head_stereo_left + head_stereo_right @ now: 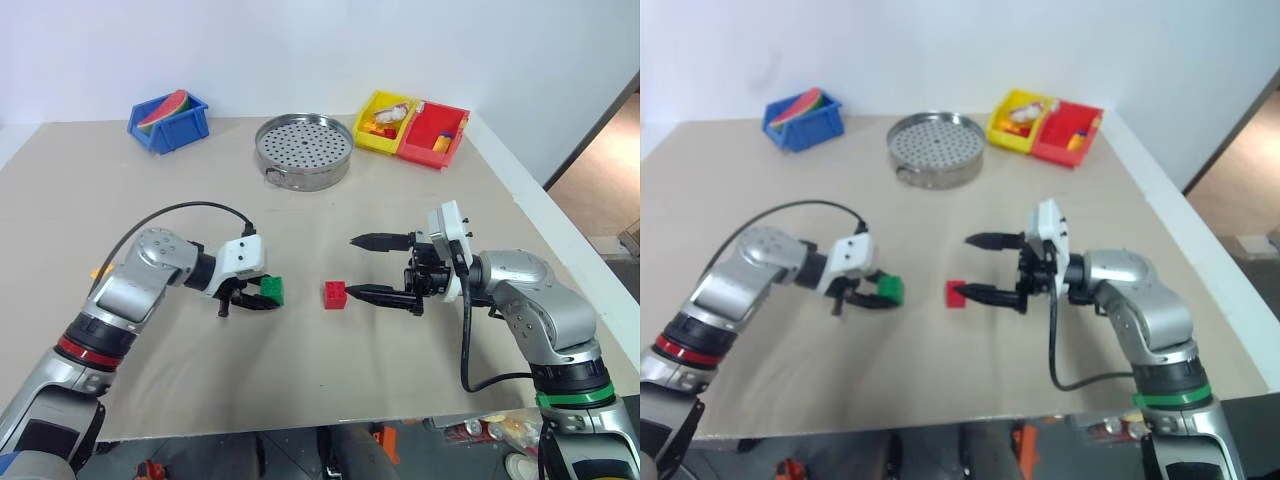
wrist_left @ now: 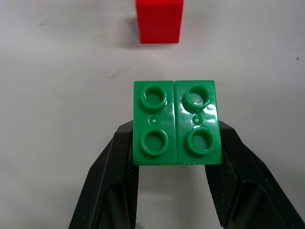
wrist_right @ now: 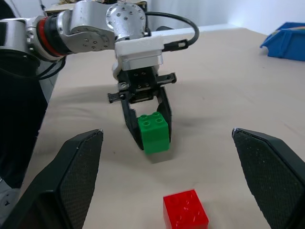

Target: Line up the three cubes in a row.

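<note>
The left gripper [image 1: 262, 297], a two-fingered black claw on a white and silver wrist, sits in the lower left-centre of the left eye view with its fingers [image 2: 116, 176] clamped on the two opposite sides of the green studded plastic brick [image 1: 272, 290]. The left wrist view shows the brick's four studs facing the camera and the textured pads pressed against its flanks. Whether the brick rests on the surface or is just clear of it cannot be told.

The red studded plastic brick [image 1: 335, 294] lies on the beige tabletop [image 1: 330, 390] at centre frame, near the green brick but apart from it. The orange-yellow brick cannot be identified with certainty.

The right gripper [image 1: 365, 267], black fingers on a silver arm, stands right of centre with its fingers spread wide and nothing between them. Its lower fingertip [image 1: 354, 293] lies just beside the red brick; contact cannot be confirmed.

Along the upper part of the frame:
- A blue plastic bin [image 1: 190, 125] at upper left, holding a watermelon-slice toy [image 1: 162, 108].
- A round perforated metal steamer tray [image 1: 303, 150] at upper centre.
- A yellow plastic bin [image 1: 372, 138] and a red plastic bin [image 1: 425, 150], touching side by side at upper right, both holding jumbled small toy pieces.
</note>
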Robot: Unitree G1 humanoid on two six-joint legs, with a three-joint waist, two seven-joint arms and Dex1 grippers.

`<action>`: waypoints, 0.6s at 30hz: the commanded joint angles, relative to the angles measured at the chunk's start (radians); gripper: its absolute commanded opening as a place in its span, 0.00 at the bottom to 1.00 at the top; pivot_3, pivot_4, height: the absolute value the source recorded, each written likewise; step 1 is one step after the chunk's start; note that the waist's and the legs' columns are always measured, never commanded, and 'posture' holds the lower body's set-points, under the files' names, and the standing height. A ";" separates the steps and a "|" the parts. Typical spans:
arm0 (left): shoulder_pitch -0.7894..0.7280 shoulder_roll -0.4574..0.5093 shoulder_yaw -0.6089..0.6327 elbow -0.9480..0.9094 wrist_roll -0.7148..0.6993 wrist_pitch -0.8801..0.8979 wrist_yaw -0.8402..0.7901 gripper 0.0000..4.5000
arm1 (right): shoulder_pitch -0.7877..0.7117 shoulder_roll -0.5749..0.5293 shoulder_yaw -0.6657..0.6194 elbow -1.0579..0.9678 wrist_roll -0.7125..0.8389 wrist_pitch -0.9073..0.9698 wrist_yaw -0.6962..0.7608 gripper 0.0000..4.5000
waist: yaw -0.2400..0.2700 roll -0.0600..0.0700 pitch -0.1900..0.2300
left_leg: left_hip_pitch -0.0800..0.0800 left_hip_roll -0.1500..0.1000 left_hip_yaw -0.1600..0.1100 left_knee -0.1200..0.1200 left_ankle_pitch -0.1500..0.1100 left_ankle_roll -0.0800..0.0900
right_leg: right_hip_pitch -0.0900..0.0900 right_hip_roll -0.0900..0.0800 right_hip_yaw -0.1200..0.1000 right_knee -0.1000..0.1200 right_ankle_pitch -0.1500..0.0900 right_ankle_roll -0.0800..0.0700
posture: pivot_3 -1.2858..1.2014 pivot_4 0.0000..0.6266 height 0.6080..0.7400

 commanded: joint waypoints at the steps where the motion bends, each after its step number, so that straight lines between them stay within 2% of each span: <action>1: -0.026 -0.019 -0.004 -0.044 0.008 0.025 0.034 0.35 | 0.007 -0.010 -0.023 -0.055 -0.001 -0.026 -0.017 1.00 | 0.000 0.000 0.000 | 0.000 0.000 0.000 0.000 0.000 0.000 | 0.000 0.000 0.000 0.000 0.000 0.000 | 0.52 0.24 1.00; 9: -0.041 -0.057 -0.035 -0.045 0.010 0.057 0.055 0.35 | 0.019 -0.013 -0.019 -0.065 -0.006 -0.037 -0.036 1.00 | 0.000 0.000 0.000 | 0.000 0.000 0.000 0.001 0.000 0.000 | 0.000 0.000 0.000 0.000 0.000 0.000 | 0.52 0.24 1.00; 18: -0.065 -0.048 -0.070 -0.046 0.004 0.084 0.013 0.35 | 0.015 -0.012 -0.012 -0.063 -0.013 -0.043 -0.043 1.00 | 0.000 0.000 0.000 | 0.000 -0.001 0.000 0.001 0.000 0.000 | 0.000 0.000 0.000 0.000 0.000 0.000 | 0.52 0.24 1.00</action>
